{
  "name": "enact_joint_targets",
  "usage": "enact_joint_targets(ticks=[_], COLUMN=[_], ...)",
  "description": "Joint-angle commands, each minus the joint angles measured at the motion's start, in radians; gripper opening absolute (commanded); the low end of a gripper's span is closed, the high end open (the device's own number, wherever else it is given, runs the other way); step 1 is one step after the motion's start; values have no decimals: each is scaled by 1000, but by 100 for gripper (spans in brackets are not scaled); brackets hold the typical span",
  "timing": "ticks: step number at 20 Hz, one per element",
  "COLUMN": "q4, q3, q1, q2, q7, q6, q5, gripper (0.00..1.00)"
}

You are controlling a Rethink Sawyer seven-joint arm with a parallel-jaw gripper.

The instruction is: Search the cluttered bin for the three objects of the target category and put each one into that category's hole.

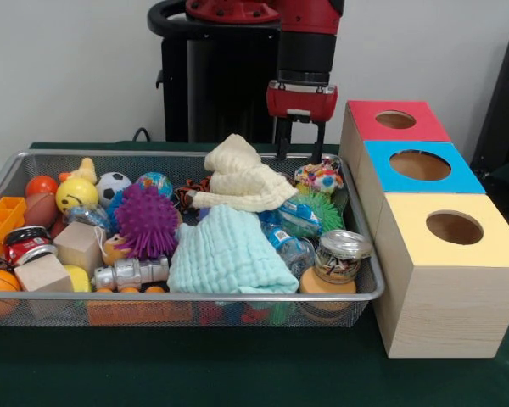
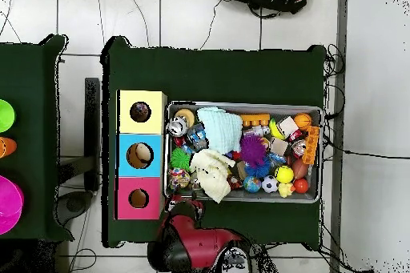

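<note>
Fingers [image 1: 282, 140] of the end effector [image 1: 300, 144] are parted and empty above the far right corner of the wire bin [image 1: 360, 297]. Balls, possibly the target category, are clustered at the opposite end, near the soccer ball [image 1: 112, 185]; cloths [image 1: 237, 182] need not be cleared before descent.

A table [image 1: 153, 373] covered in dark green cloth fills the lower part of the front view and sits mid-frame in the overhead view. Directly on it, at centre-left of the front view, rests a wire mesh bin [image 1: 195, 309] crammed with toys and cloths. Just beside the bin, on the right of the front view, three wooden boxes with round holes stand touching in a row: a yellow-topped box [image 1: 454, 246] nearest, a blue-topped box [image 1: 420, 165] in the middle, a red-topped box [image 1: 394, 119] farthest.
</note>
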Motion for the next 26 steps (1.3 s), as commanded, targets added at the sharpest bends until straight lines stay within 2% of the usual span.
enact_joint_targets(ticks=[1,12,21,26], q4=[-134,-115,-122,-115], q3=[7,33,65,75], q1=[-15,4,-24,-30], q2=[128,130,115,91], q7=[162,178,187,188], q6=[-146,-162,-157,-118], q5=[68,130,127,132], gripper=[100,100,100,100])
